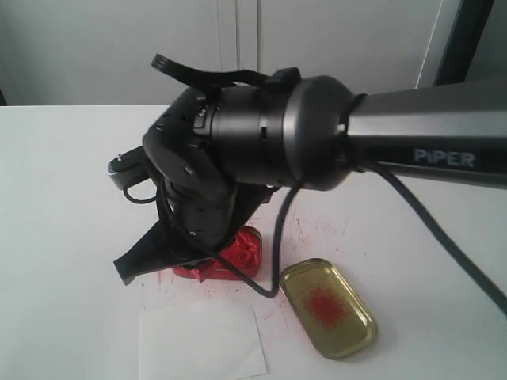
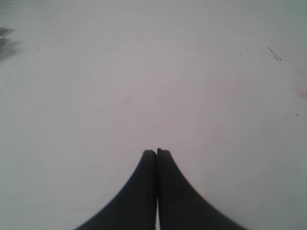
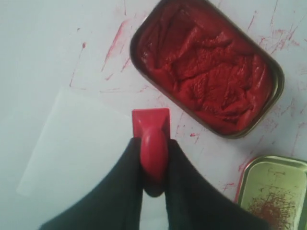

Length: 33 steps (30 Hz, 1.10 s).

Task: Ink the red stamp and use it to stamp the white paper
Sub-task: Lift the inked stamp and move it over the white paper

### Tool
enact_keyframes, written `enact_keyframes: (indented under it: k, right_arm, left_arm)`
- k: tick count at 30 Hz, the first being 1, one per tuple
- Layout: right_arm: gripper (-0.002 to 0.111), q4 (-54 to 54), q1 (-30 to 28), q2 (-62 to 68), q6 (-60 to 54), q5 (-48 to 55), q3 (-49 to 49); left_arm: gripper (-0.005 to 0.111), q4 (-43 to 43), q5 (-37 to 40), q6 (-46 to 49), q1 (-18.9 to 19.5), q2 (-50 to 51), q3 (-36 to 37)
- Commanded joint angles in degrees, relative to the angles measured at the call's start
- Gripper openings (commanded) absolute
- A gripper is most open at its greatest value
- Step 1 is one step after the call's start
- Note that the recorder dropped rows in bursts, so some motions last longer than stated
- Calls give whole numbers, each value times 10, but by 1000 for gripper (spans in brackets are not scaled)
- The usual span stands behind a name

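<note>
My right gripper [image 3: 153, 143] is shut on the knobbed handle of the red stamp [image 3: 152, 125]. The stamp's square base points down at the table, by the far right corner of the white paper [image 3: 76, 139], beside the open tin of red ink [image 3: 206, 67]. In the exterior view the right arm's bulk hides most of the stamp. There the ink tin [image 1: 242, 253] shows under the wrist and the white paper [image 1: 202, 340] lies at the front. My left gripper [image 2: 157, 152] is shut on nothing, over bare white tabletop.
A gold metal lid [image 1: 326, 307] with a red smear lies to the right of the ink tin, also seen as the lid [image 3: 276, 191] in the right wrist view. Red scratch marks cover the white table [image 3: 115, 43] around the tin.
</note>
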Motion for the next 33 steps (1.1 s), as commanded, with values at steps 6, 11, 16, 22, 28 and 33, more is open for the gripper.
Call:
enact_keyframes:
  k: [6, 11, 16, 22, 28, 33]
  right_arm:
    - [0, -10, 19, -67, 39, -121, 142]
    - [0, -25, 44, -66, 77, -174, 182]
    - [0, -29, 51, -66, 102, -201, 206]
    - [0, -25, 51, -50, 113, -206, 206]
    - [0, -17, 51, -31, 124, -214, 206]
    - [0, -19, 51, -31, 125, -221, 206]
  left_arm:
    - [0, -1, 0, -1, 1, -2, 3]
    - [0, -1, 0, -1, 1, -2, 3]
    - [0, -1, 0, -1, 1, -2, 3]
    - [0, -1, 0, -1, 1, -2, 3]
    - [0, -1, 0, -1, 1, -2, 3]
    - [0, -1, 0, -1, 1, -2, 3]
